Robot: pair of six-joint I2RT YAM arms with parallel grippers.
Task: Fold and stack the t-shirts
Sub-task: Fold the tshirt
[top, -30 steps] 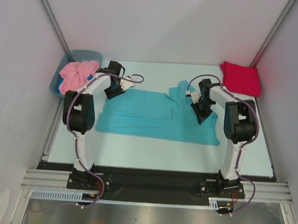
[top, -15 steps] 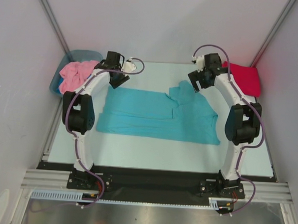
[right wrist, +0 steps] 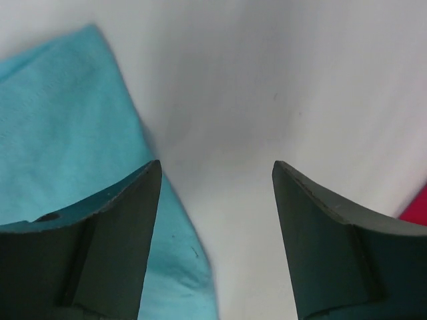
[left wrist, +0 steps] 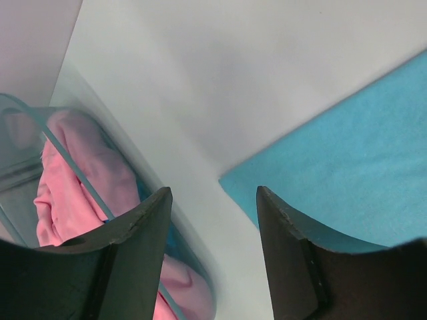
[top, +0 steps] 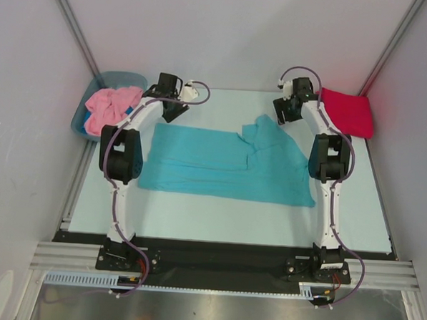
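Observation:
The turquoise t-shirt (top: 227,164) lies partly folded across the middle of the table, one flap turned up at its far right. My left gripper (top: 174,109) hovers open just beyond the shirt's far left corner (left wrist: 347,167), nothing between its fingers. Over the far right edge of the shirt (right wrist: 73,147) my right gripper (top: 286,111) also stands open and empty. A crimson red t-shirt (top: 345,112) sits folded at the far right corner. The pink t-shirt (top: 110,106) is bunched in the tub, and it shows as pink cloth (left wrist: 67,193) in the left wrist view.
The grey-blue plastic tub (top: 95,89) stands at the far left corner, close to my left gripper. White walls close in the back and both sides. A black rail runs along the near edge by the arm bases.
Both grippers have opened wider and moved toward the far edge of the table. The turquoise shirt stays where it was laid.

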